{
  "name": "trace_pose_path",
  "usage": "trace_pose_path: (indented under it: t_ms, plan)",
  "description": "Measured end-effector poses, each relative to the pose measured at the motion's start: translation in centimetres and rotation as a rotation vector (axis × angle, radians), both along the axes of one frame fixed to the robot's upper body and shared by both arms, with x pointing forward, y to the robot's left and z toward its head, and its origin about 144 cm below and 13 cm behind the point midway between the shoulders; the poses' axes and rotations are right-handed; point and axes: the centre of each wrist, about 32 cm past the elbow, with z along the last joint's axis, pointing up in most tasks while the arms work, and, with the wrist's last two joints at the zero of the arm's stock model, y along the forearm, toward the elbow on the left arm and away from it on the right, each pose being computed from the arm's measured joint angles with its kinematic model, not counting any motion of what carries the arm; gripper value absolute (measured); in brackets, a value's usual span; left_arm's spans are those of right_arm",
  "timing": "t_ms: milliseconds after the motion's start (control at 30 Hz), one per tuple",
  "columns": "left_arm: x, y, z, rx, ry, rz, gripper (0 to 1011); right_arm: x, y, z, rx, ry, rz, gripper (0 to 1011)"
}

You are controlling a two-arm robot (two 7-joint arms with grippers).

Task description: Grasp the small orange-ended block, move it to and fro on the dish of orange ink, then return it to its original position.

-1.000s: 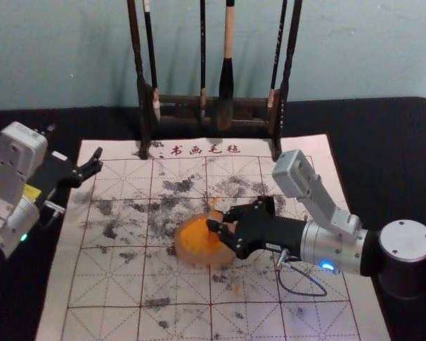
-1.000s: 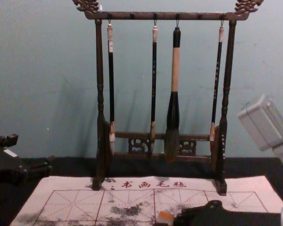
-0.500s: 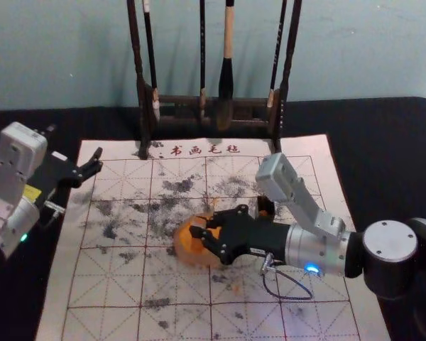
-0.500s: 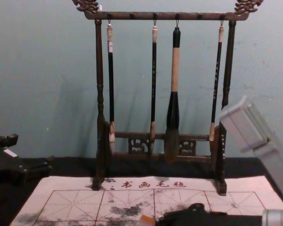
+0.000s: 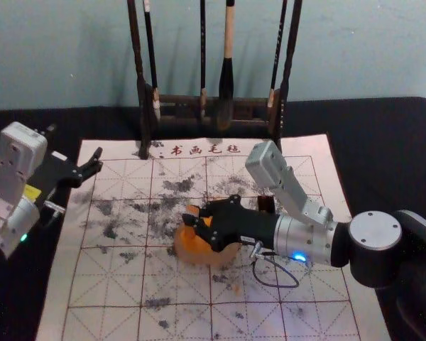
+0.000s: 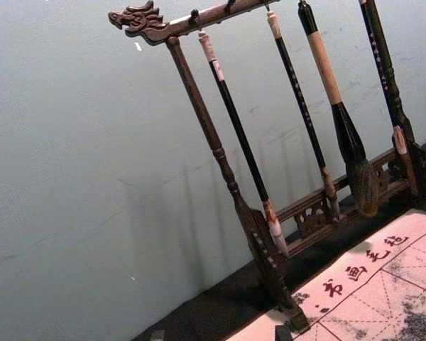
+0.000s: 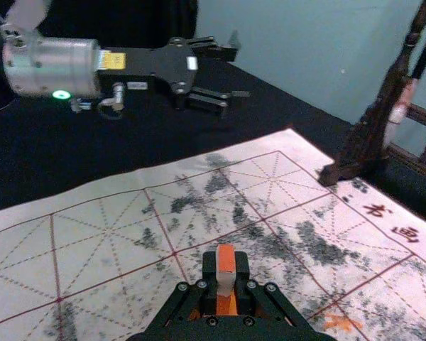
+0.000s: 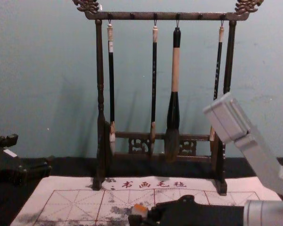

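Observation:
My right gripper reaches over the orange ink dish from the right, shut on the small block. In the right wrist view the block stands upright between the fingertips of the right gripper, its orange end up and a pale band below; orange shows beneath it. The chest view has the block low at the centre, orange on top. Parked at the left, my left gripper stands open; its tips edge into the left wrist view.
A wooden rack with hanging brushes stands behind the felt mat. The mat carries black smudges and a red grid. A small dark block stands just behind the right gripper.
My right gripper has moved left across the dish with the block held in it, uncovering the small dark block behind it. My left arm stays where it was.

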Motion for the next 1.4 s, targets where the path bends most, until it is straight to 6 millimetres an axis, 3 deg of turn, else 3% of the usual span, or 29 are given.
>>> trace_pose_path:
  t_ms: [500,1400]
  plan:
    - [0.0,0.0,0.0,0.000,0.000,0.000,1001,0.6,-1.1,0.1,0.002,0.003,-0.075,133]
    - [0.0,0.0,0.0,0.000,0.000,0.000,1001,-1.4,-3.6,0.5,0.002,-0.008,-0.121,133]
